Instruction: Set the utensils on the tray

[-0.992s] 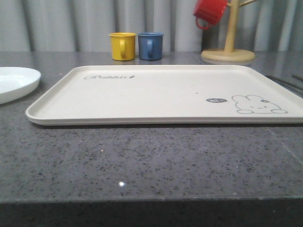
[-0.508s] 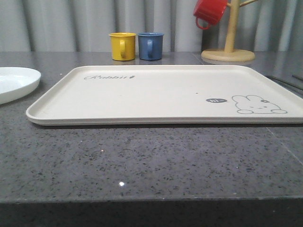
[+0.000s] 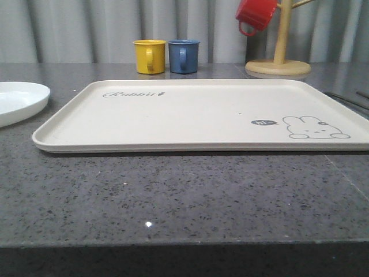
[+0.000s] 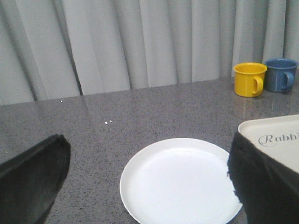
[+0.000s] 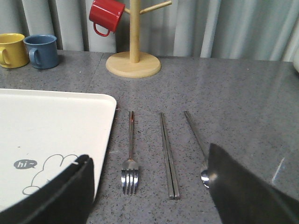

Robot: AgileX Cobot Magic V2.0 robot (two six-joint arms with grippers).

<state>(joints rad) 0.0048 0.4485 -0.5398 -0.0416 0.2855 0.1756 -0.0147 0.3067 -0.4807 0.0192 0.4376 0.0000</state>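
Right now the big cream tray lies flat on the grey table with nothing on it. The white plate sits just beside the tray on the robot's left. It looks smooth and could break, so taking it by the rim seems best. On the other side of the tray lie the fork, the chopsticks and the spoon, side by side but not touching. They look hard, thin and slippery, so a pinch near the middle may work best. The left gripper is wide open and holds nothing. The right gripper is wide open too, with nothing in it.
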